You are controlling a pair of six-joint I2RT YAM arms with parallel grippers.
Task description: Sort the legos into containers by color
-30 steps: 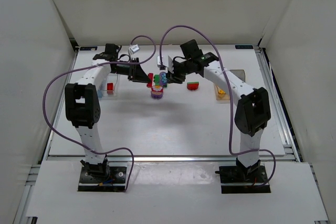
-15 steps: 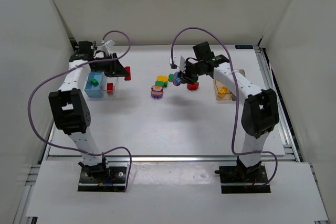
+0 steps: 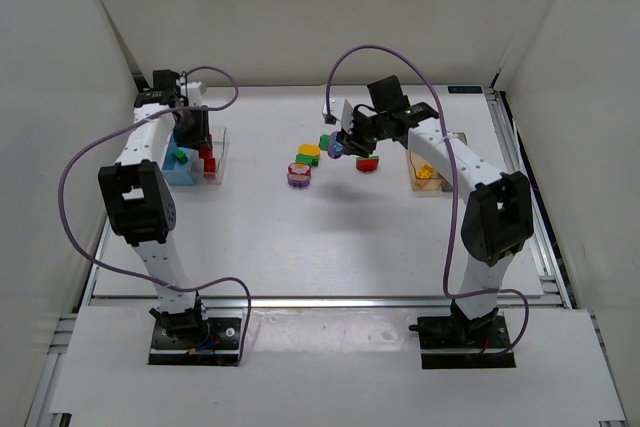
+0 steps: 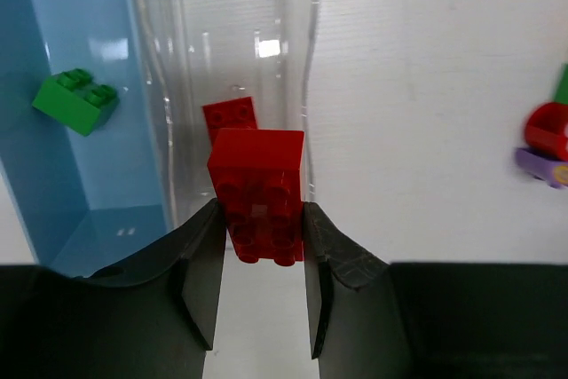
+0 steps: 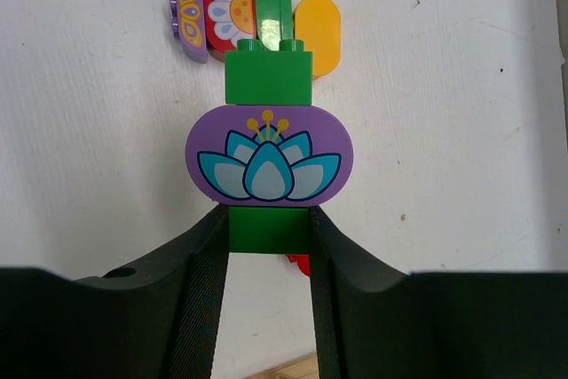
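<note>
My left gripper (image 4: 259, 219) is shut on a red lego (image 4: 257, 185) and holds it over the near end of the clear container (image 4: 297, 59), where another red lego (image 4: 229, 115) lies. Beside it the blue container (image 4: 53, 175) holds a green lego (image 4: 75, 99). My right gripper (image 5: 269, 228) is shut on the bottom green brick of a small stack (image 5: 269, 157): green, a purple lotus oval, green on top. It hangs above the table centre (image 3: 336, 147), near a loose group of purple, red, green and yellow legos (image 5: 257, 11).
A red lego (image 3: 367, 163) lies right of the right gripper. The orange container (image 3: 424, 175) with a yellow piece stands at the right. A purple and red stack (image 3: 298, 177) sits mid-table. Both arms' purple cables loop above the table.
Both grippers met at the centre pile a second ago. The left arm has swung left with the red lego to the clear container. The right gripper drew back slightly with its stack.
</note>
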